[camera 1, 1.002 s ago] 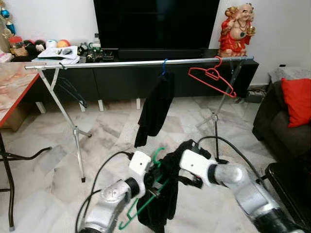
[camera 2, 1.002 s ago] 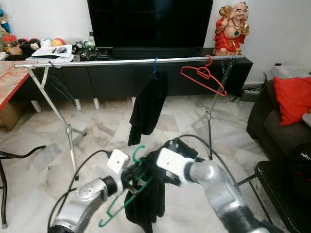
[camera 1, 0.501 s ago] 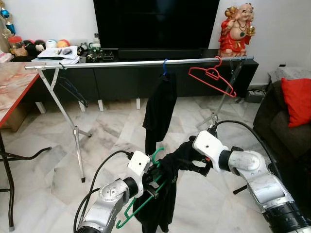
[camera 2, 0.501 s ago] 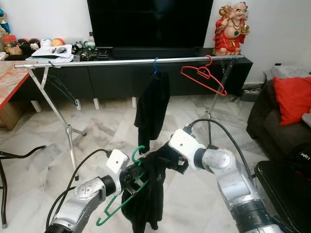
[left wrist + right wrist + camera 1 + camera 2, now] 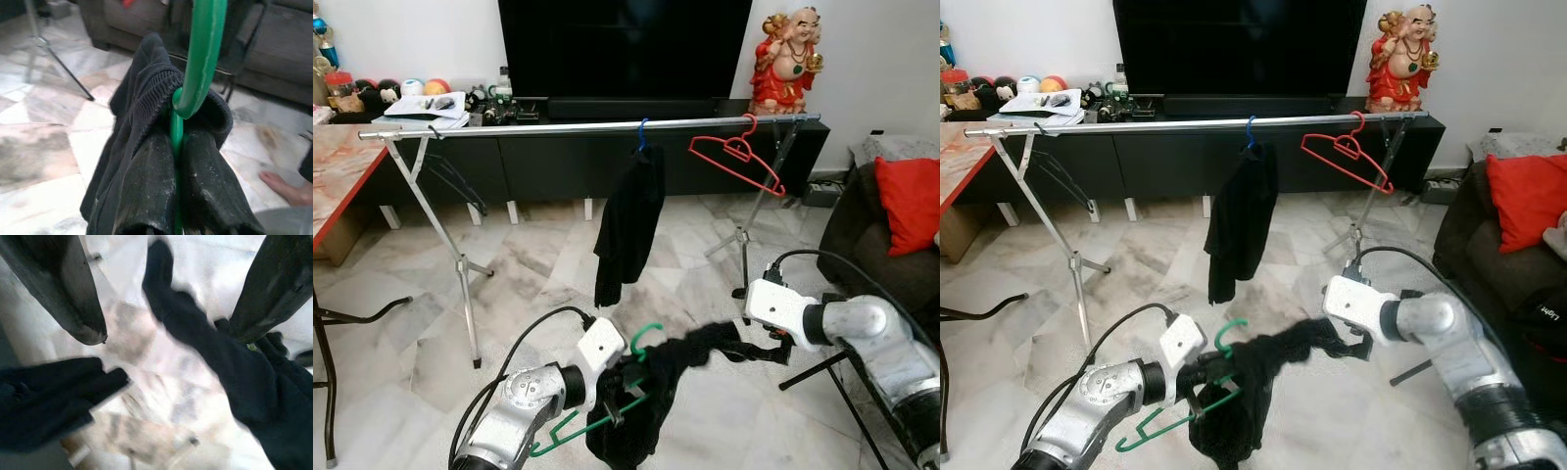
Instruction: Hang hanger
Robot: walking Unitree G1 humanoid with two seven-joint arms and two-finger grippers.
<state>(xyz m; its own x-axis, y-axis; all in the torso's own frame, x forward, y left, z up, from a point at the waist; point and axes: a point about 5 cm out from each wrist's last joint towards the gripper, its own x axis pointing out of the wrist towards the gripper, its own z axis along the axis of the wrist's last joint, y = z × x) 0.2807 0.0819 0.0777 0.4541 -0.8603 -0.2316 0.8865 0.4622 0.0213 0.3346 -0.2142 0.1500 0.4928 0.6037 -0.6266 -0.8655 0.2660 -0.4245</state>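
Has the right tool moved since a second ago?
Yes. The right tool has swung out to the robot's right, from beside the green hanger toward the rack's right stand.

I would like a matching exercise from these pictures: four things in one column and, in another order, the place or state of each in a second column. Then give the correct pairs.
Things
1. green hanger
2. red hanger
3. left gripper
4. right gripper

Places or states
A. hangs empty and tilted on the rail
B. open, a stretch of black cloth running between its fingers
C. carries the black cloth, low over the floor
D. shut on the hanger's neck

Pairs: 1-C, 2-A, 3-D, 4-B
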